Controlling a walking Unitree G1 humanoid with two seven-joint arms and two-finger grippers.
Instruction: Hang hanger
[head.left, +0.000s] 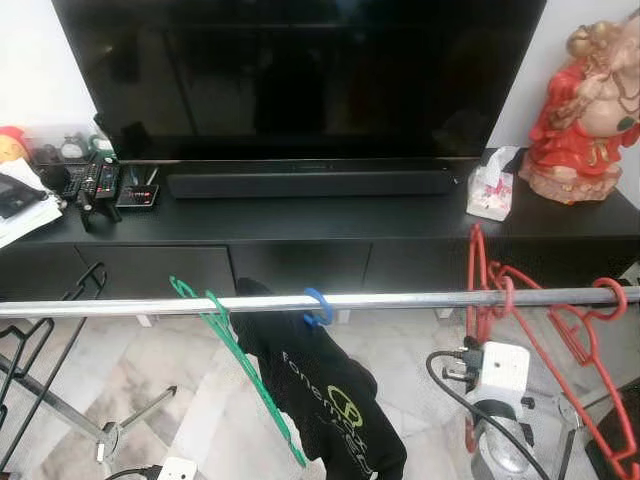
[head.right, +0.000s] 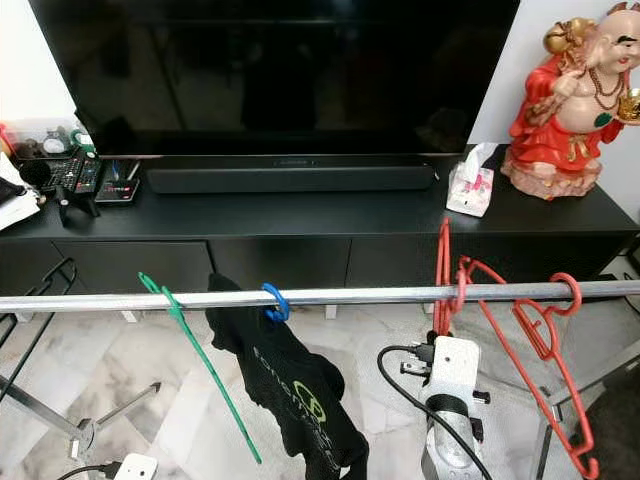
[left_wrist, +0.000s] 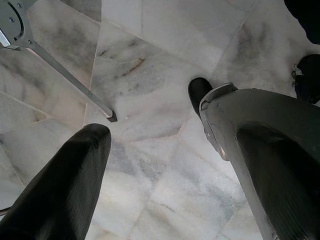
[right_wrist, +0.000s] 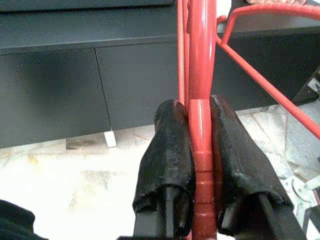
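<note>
A silver rail (head.left: 400, 299) runs across in front of me. My right gripper (right_wrist: 200, 112) is shut on the shaft of a red hanger (right_wrist: 200, 50). That hanger stands upright against the rail (head.right: 443, 262), its top above the bar; I cannot tell whether it hooks over. A second red hanger (head.left: 572, 335) hangs on the rail further right. My right arm (head.left: 497, 400) reaches up from below the rail. My left gripper (left_wrist: 160, 165) hangs low over the marble floor, open and empty.
On the rail also hang a green hanger (head.left: 232, 352), a blue hanger (head.left: 318, 305) with a black T-shirt (head.left: 330, 395), and a black hanger (head.left: 40, 335) far left. Behind stands a black TV cabinet (head.left: 300, 235) with a tissue pack (head.left: 490, 188) and a red statue (head.left: 585, 105).
</note>
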